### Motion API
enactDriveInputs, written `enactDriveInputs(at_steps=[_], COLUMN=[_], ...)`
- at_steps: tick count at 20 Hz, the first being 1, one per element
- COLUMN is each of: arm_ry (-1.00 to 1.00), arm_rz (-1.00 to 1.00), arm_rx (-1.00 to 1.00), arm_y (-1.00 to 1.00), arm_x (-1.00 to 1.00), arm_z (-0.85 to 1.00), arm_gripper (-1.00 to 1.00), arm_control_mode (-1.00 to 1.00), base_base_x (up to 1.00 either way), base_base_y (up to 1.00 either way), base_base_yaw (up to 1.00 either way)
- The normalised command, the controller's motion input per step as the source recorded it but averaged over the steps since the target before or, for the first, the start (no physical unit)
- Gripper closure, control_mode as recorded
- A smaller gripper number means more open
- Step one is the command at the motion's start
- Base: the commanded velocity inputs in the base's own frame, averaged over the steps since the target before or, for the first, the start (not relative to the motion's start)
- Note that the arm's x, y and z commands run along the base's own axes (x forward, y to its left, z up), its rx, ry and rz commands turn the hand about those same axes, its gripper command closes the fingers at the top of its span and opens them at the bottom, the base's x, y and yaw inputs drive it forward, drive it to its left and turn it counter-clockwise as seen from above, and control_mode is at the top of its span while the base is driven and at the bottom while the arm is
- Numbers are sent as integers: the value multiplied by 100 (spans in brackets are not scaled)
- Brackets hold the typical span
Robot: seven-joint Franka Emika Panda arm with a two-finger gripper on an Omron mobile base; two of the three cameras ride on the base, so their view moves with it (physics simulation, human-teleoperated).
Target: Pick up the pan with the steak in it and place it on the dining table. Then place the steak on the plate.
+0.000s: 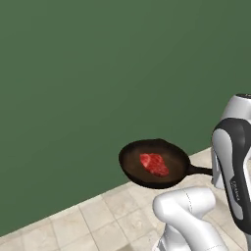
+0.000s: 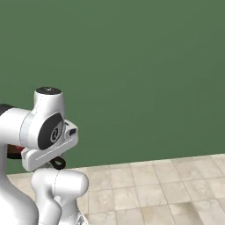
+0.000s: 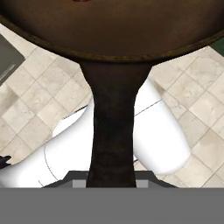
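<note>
The dark pan (image 1: 130, 162) hangs level in the air in front of a green wall, with the red steak (image 1: 154, 164) lying near its middle. Its black handle (image 1: 198, 170) runs right and ends in my gripper. In the hand view the pan (image 3: 113, 30) spans the top and its handle (image 3: 113, 131) comes straight down into my gripper (image 3: 112, 180), which is shut on it. A sliver of steak (image 3: 81, 1) shows at the top edge. The dining table and the plate are out of view.
A plain green wall (image 1: 98, 73) stands ahead of the pan. Beige floor tiles (image 2: 154, 193) spread below. A grey corner of some furniture (image 3: 6, 57) shows at the left of the hand view.
</note>
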Motion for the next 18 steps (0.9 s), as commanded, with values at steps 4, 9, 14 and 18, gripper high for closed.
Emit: enactDriveInputs(at_steps=[4, 9, 14, 18], arm_ry=[0, 0, 0, 0], arm_rz=[0, 0, 0, 0], arm_rx=[0, 0, 0, 0], arm_y=[0, 0, 0, 0], arm_x=[0, 0, 0, 0], arm_z=[0, 0, 0, 0], arm_gripper=[100, 100, 100, 100], arm_control_mode=[100, 100, 100, 100], base_base_x=[44, 5, 0, 0], base_base_y=[31, 7, 0, 0], base_base_yaw=[-41, -50, -50, -50])
